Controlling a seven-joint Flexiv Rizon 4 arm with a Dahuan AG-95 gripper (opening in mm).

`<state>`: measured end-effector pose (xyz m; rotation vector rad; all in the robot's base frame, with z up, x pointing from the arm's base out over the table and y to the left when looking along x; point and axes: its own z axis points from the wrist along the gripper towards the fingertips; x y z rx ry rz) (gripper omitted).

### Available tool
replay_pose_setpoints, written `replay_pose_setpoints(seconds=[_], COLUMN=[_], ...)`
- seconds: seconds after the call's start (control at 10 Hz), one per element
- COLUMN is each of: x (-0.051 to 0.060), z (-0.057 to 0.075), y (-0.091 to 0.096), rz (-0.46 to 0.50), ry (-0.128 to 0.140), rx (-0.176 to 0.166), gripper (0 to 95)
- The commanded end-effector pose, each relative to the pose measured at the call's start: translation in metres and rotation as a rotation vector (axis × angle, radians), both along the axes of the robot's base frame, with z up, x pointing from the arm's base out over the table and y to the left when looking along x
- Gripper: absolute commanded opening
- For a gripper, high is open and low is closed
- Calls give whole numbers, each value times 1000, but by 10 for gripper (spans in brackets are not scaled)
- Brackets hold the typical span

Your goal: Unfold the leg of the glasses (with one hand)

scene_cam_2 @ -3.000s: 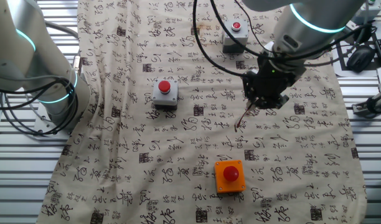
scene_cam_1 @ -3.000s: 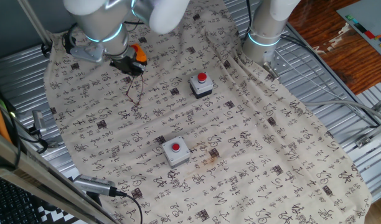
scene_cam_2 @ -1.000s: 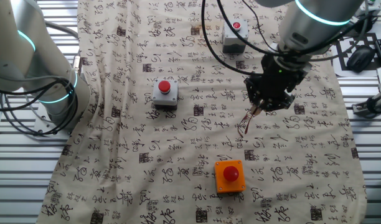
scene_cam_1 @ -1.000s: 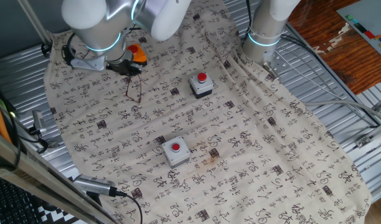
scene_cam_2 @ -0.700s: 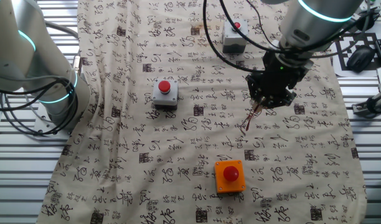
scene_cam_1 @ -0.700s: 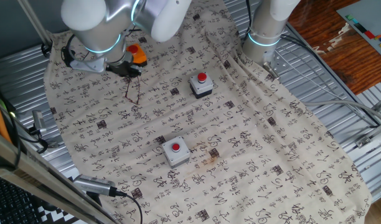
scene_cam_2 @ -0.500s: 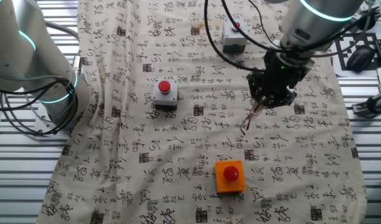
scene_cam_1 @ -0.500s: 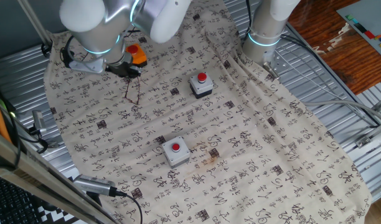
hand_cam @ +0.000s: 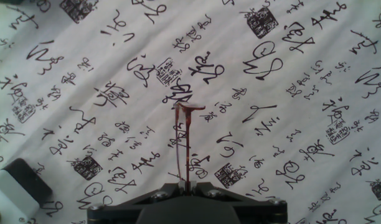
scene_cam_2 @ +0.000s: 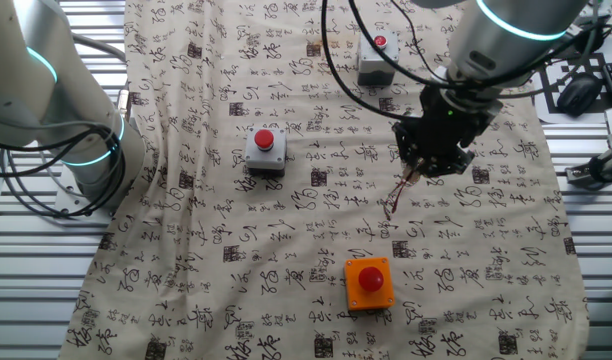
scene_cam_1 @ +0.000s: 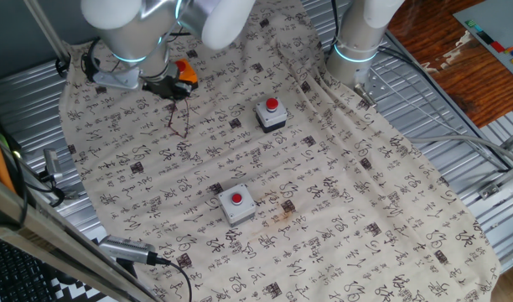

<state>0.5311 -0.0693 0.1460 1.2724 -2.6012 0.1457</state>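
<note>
1. Glasses (hand_cam: 183,140) hanging from the gripper (hand_cam: 185,184), clear of the table (scene_cam_1: 365,193), seen in the hand view as two thin reddish-brown lines side by side, running straight away from the fingers.
2. Fingers together, clamped on the near end of the frame; only the dark lower edge of the hand shows in the hand view, so the exact contact spot cannot be told.
3. Long axis of the glasses in line with the fingers: near end pinched, far end pointing down toward the printed cloth (hand_cam: 290,112). At that far end, a short piece turns off sideways, roughly square to the main lines, likely a hinge region or a partly opened leg; too thin to say which.
4. In one fixed view, glasses (scene_cam_1: 181,117) dangling just below the gripper (scene_cam_1: 174,91), near the orange button box (scene_cam_1: 186,72) and well apart from the two grey button boxes (scene_cam_1: 271,114) (scene_cam_1: 236,204).
5. In the other fixed view, glasses (scene_cam_2: 397,197) slanting down from the gripper (scene_cam_2: 423,166), their low tip close to the cloth, whether touching or not cannot be told; orange button box (scene_cam_2: 369,283) further toward the camera.
6. Judged step: carrying the frame held by one part so that the free leg can swing out.
7. Likely need for the coming move: lowering or dragging the free end against the cloth, across the long axis, to open the leg.
8. Risk: thin wire slipping or twisting in the pinch.
</note>
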Motion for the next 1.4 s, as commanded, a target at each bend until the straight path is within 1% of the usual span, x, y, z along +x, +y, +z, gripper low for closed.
replay_pose_setpoints(seconds=[0.1,0.2,0.3,0.4,0.5,1.0,1.2,1.3,1.4], x=[-1,-1,2,8,16,29,34,38,41], z=[0,0,0,-2,-5,-16,-17,-15,-13], y=[0,0,4,10,18,41,48,52,54], rz=[7,4,2,3,5,-3,-9,-12,-13], ry=[0,0,2,5,5,2,1,1,1], rx=[-3,-4,-7,-10,-8,-6,3,8,12], gripper=[0,0,0,0,0,0,760,950,950])
